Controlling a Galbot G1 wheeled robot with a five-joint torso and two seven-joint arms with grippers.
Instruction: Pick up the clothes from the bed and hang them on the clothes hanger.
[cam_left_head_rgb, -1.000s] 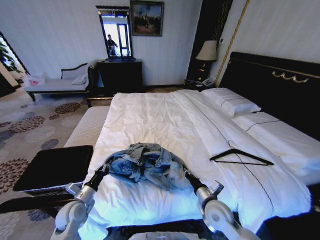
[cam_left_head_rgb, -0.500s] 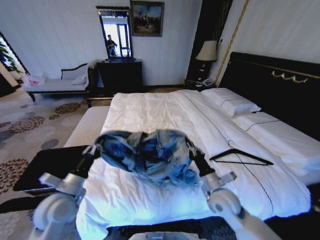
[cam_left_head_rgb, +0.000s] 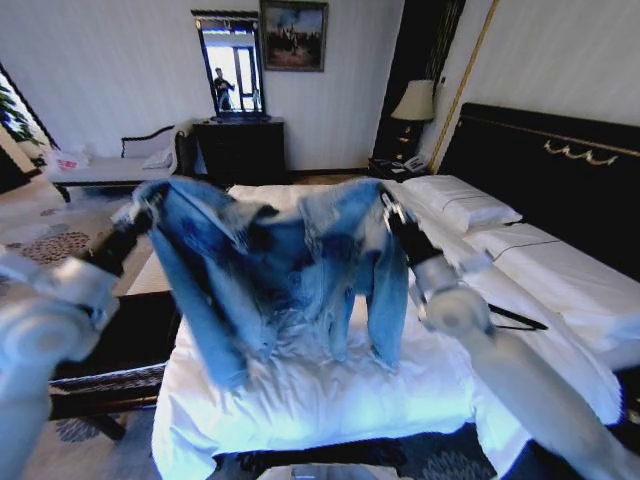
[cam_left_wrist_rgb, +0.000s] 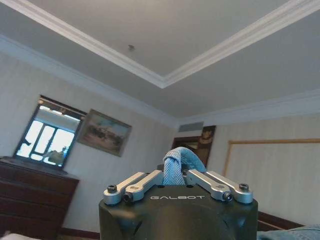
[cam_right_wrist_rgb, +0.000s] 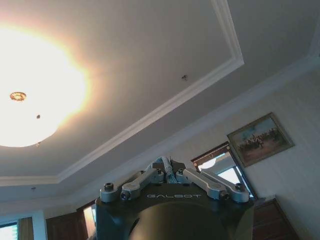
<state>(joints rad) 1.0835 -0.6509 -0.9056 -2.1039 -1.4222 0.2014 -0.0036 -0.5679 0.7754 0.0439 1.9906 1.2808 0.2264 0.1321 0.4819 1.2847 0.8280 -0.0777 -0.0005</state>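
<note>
Two grippers, left (cam_left_head_rgb: 148, 200) and right (cam_left_head_rgb: 388, 208), pinch one denim jacket (cam_left_head_rgb: 280, 270) above one bed (cam_left_head_rgb: 330, 390), beside one hanger (cam_left_head_rgb: 520, 320).

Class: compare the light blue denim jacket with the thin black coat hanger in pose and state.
The light blue denim jacket hangs in the air, spread between the left gripper and right gripper; the thin black coat hanger lies flat and ungripped on the white bed. The jacket is soft and draping, the hanger rigid.

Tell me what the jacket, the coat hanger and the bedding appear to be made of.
The jacket, held up between the left hand and right hand: faded blue denim, with a woven weave visible in the left wrist view. The hanger: thin, black, probably metal or plastic. The bed sheets: plain white matte cloth, likely cotton.
</note>
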